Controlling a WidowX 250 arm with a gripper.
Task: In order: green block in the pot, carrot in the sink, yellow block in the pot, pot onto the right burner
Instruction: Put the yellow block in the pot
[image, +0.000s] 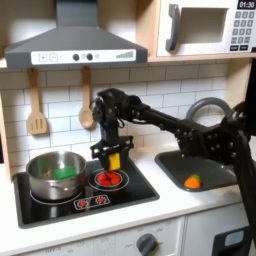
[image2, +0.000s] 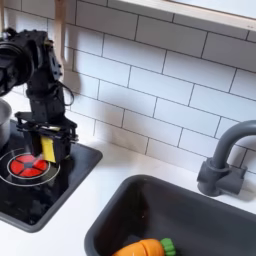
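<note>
The steel pot (image: 45, 178) stands on the left burner in the first exterior view, and the green block (image: 68, 172) lies inside it. My gripper (image: 113, 160) (image2: 47, 150) points down over the red right burner (image: 108, 180) (image2: 27, 166), shut on the yellow block (image: 114, 157) (image2: 48, 147), which stands upright between the fingers. I cannot tell whether the block touches the burner. In both exterior views the carrot (image: 192, 182) (image2: 143, 247) lies in the dark sink (image: 215, 170) (image2: 200, 215). The pot's rim (image2: 3, 122) shows at the second exterior view's left edge.
The black stovetop (image: 140, 188) (image2: 70, 185) has flat front controls. A dark curved faucet (image: 205, 108) (image2: 225, 160) rises behind the sink. Wooden utensils (image: 36, 105) hang on the tiled wall, under a range hood (image: 75, 45). My arm (image: 170, 125) reaches over the stovetop.
</note>
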